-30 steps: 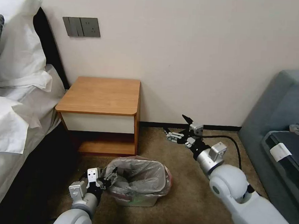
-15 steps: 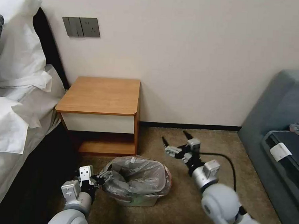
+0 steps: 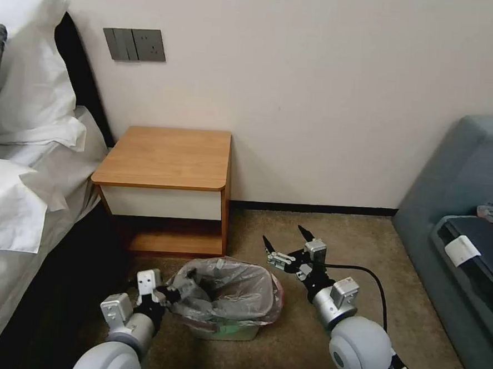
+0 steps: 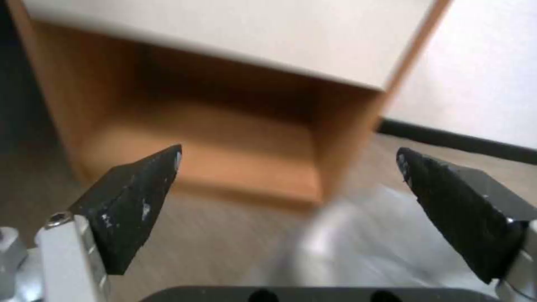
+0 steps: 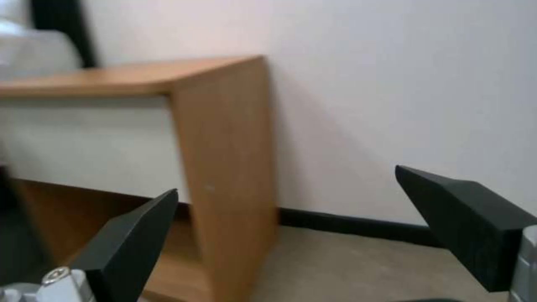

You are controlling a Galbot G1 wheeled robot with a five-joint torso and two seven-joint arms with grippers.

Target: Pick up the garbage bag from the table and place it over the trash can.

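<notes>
You have the garbage bag draped over the trash can at lower centre of the head view, just below the table. Your left gripper sits at the bag's left edge, jaws spread wide. Your right gripper hangs right of the can, jaws wide, holding nothing.
</notes>
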